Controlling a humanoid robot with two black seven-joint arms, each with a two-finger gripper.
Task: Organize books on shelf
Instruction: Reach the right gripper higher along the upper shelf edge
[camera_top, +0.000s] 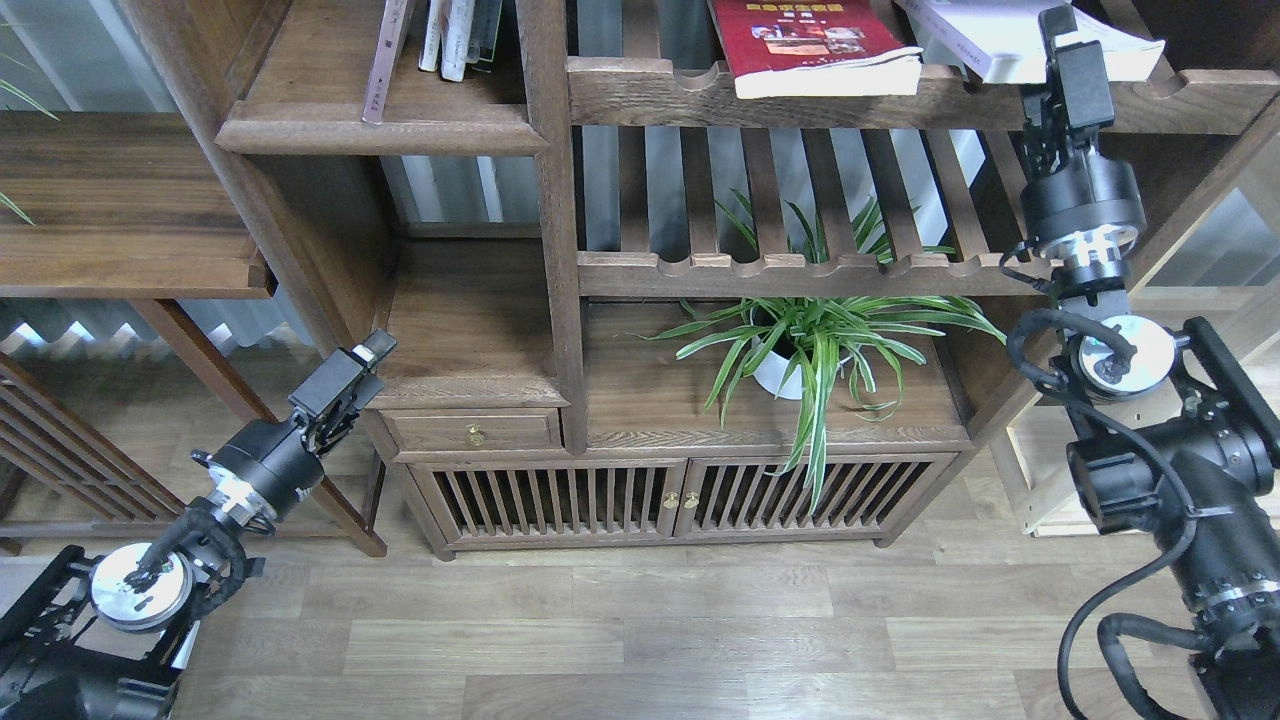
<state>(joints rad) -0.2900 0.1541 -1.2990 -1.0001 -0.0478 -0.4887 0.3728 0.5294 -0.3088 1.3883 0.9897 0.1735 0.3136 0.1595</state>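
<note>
The dark brown shelf (550, 250) fills the middle of the head view. A red book with a yellow title (815, 45) lies flat on the top slatted rack. A thick white book (975, 45) lies to its right on the same rack. My right gripper (1058, 25) reaches up in front of the white book's front edge; its fingers are dark and I cannot tell whether they grip. My left gripper (372, 350) hangs low beside the shelf's left post, holding nothing I can see. Several slim books (455, 35) stand on the top left board. The maroon book is out of view.
A potted spider plant (800, 350) sits on the board over the slatted doors (560, 495). A brass-knobbed drawer (470, 430) is below the left compartment. A plain dark table (120, 200) stands left, a pale rack (1030, 470) right. Wood floor lies in front.
</note>
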